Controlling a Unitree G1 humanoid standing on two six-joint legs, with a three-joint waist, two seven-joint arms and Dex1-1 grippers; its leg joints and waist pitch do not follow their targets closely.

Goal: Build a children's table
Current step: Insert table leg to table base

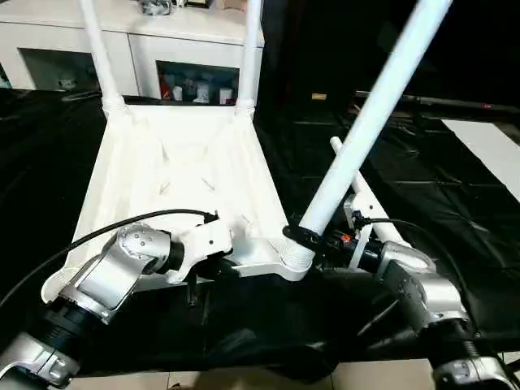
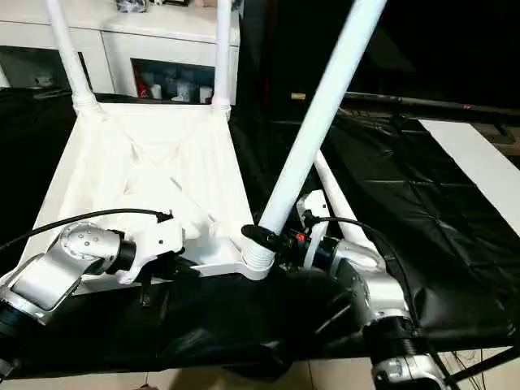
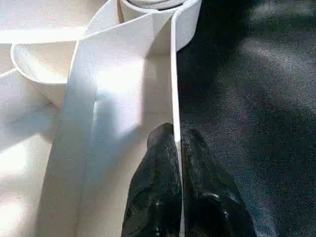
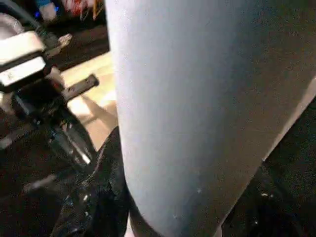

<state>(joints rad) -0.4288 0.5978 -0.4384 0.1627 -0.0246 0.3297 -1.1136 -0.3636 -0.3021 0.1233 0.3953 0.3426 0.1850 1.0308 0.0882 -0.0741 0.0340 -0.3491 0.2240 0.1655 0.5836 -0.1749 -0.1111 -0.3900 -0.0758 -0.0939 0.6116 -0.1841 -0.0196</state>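
A black plastic sheet covers the work surface across the lower and right parts of the head views. On it, in the left centre of the frame, lies the white plastic rectangular tabletop, ribbed underside up. A white glass-door cabinet stands behind it along the top left.

Two long white tapered tube legs rise from the far corner sockets at the upper left. A third white leg leans from the upper right of the frame down into the round near-right corner socket at centre. A fourth white leg lies flat on the sheet just right of it.

The left gripper sits at the lower left of centre, its jaws closed tight on the thin near edge wall of the tabletop. The right gripper, lower right of centre, has its jaws wrapped around the leaning leg just above the socket.
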